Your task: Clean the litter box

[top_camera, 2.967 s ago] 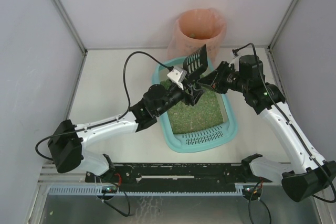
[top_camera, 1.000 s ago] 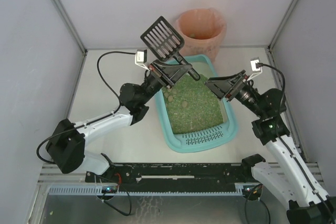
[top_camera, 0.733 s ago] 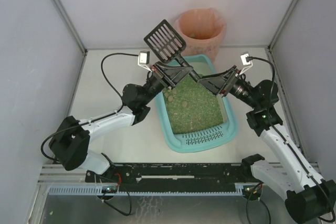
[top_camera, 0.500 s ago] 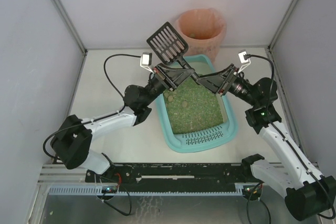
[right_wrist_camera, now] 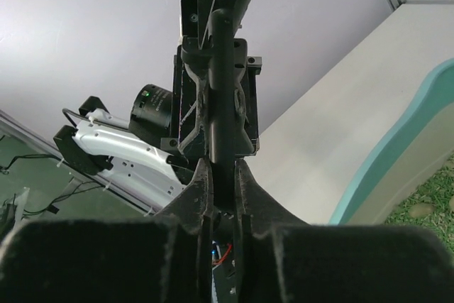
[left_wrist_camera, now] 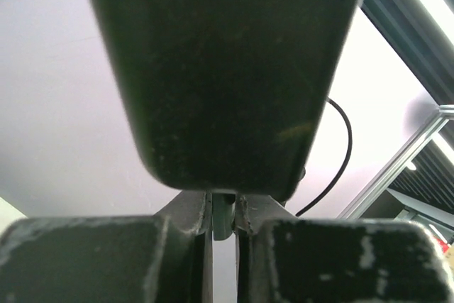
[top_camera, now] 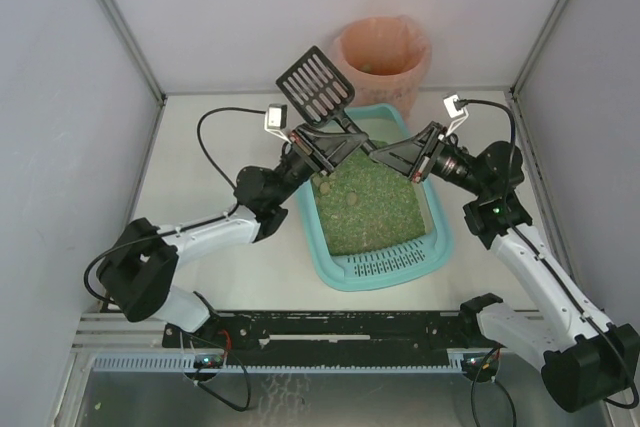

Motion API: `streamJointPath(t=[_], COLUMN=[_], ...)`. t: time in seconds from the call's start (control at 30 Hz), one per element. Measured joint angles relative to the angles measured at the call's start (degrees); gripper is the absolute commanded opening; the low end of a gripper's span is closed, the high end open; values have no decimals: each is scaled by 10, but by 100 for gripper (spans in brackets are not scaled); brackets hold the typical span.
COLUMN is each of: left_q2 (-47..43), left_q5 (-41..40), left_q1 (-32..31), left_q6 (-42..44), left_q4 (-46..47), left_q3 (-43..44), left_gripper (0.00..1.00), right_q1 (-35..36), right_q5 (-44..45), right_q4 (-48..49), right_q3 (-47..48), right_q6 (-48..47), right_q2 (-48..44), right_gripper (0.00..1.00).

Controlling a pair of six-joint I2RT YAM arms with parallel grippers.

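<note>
The litter box [top_camera: 437, 237] is a light-teal tray with green litter and a slotted grate at its near end. Its rim [right_wrist_camera: 397, 154] shows in the right wrist view. A few pale clumps [top_camera: 325, 187] lie in the litter. My left gripper [top_camera: 342, 140] is shut on the black slotted scoop [top_camera: 315, 85] and holds it up over the box's far end, head tilted toward the back. My right gripper [top_camera: 376, 152] is shut on the lower end of the scoop handle [right_wrist_camera: 221, 104]. In the left wrist view the scoop [left_wrist_camera: 220, 69] fills the top, above my left gripper [left_wrist_camera: 223, 221].
A round bin lined with a pink bag [top_camera: 380, 57] stands at the back wall behind the box. Grey walls close in the left, right and back. The arms' base rail [top_camera: 340, 327] runs along the near edge.
My right gripper has closed on the scoop handle. The left gripper has shifted the scoop left and kept hold of it.
</note>
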Motion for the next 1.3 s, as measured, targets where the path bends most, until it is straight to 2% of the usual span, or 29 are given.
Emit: streamJointPath(t=[0.13,0.17,0.3,0.53,0.6,0.67,0.77,0.87,0.97,1.13,1.3], left_q2=[0,0,-5,-49,-83,-131,-243,-314,-336,-363,-355], left_q5=[1,2,3,0,-5,-16,-60,-134,-184,-190,-106], left_q1=[0,0,-1,3,3,3,-2,-23,-36,-38,-39], left_q6=[-3,-3,2,31,60,99,214,358,482,638,811], left_q4=[8,7,-1,-16,-54,-123,-308,-480,-570,-562,-510], left_q3=[-13,-19,-50,-147,-191,-214,-204,-138,-70,-81,-118], left_gripper=[53,58,68,69,68,67,63,62,62,65,65], right_q1=[1,1,1,-6,-9,-12,-13,-13,-11,10,37], right_q5=[0,3,21,88,119,147,183,208,225,249,265], right_q4=[-3,-3,-14,-81,-122,-169,-245,-324,-396,-492,-556], right_q3=[0,0,0,0,0,4,23,46,70,119,164], right_q6=[1,1,0,-14,-26,-40,-66,-92,-116,-150,-183], right_q2=[0,0,-5,-42,-58,-70,-73,-66,-51,-30,-29], right_gripper=[0,0,0,0,0,0,0,0,0,0,0])
